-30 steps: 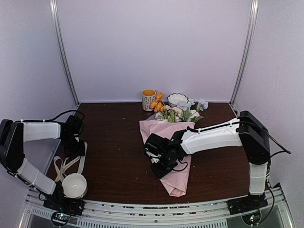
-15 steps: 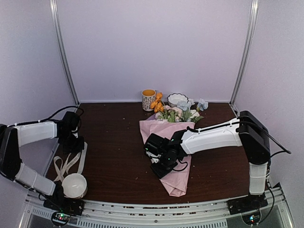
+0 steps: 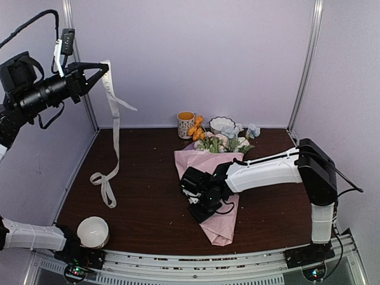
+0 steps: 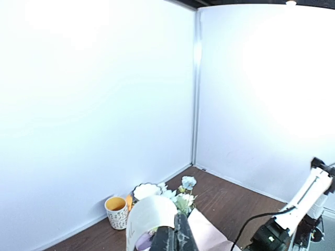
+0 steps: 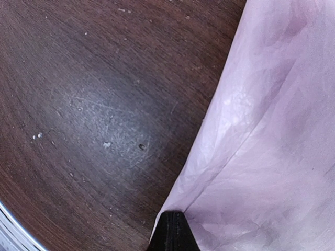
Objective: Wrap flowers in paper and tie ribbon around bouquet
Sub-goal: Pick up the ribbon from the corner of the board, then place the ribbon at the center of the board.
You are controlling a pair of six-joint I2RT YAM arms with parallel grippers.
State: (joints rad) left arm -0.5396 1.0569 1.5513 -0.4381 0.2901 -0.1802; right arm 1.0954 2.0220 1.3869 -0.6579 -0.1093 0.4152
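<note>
**Ribbon up in my left pincer, bouquet under my right**

The ribbon [image 3: 114, 124] hangs from my left pincer [image 3: 105, 66], which is clamped tight on its top end, high above the far-left corner of the table [image 3: 142, 202]. Its lower loops rest on the wood at the left. The bouquet [image 3: 209, 161] lies mid-table, flowers [image 3: 228, 138] at the far end and narrow tip near. My right pincer [image 3: 200, 215] is closed, its tips down at the left edge of the pink paper [image 5: 261, 130]. Whether they pinch the sheet I cannot tell. A yellow mug [image 3: 186, 124] and a scalloped bowl [image 3: 221, 123] stand just beyond the blooms. A white round bowl [image 3: 93, 231] sits near-left.
</note>
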